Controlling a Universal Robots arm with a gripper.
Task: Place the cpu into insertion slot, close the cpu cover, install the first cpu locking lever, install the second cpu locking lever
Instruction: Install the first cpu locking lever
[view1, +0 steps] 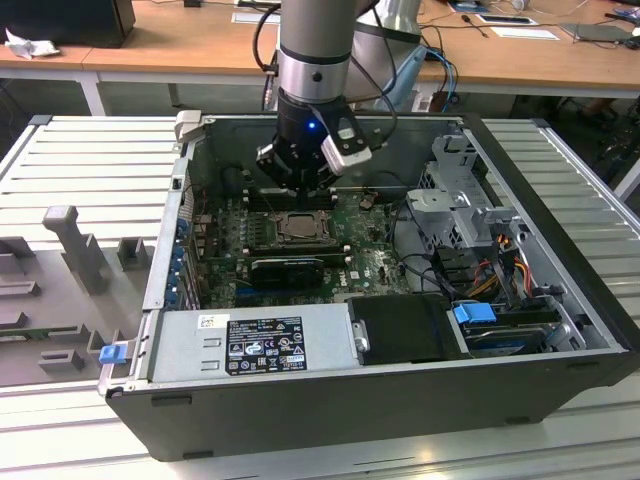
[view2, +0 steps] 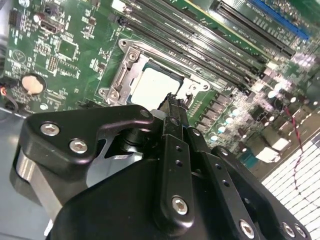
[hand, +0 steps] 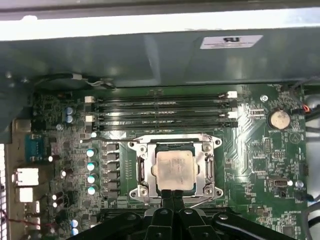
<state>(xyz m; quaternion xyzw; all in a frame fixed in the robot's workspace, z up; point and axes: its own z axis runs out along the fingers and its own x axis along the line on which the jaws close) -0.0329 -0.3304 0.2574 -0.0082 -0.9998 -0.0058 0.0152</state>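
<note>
In the exterior view the black two-finger gripper (view1: 300, 188), fingertips pinched together on nothing, hangs close over the silver-rimmed square insertion slot (view1: 322, 232), the pale beige-silver cpu (view1: 300, 226) seated at its six o'clock and a long black card (view1: 290, 268) crowding beyond.

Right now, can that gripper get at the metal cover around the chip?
Probably yes. The gripper hangs right at the edge of the cpu cover, which lies flat around the cpu, and nothing stands between them in the first wrist view.
</note>
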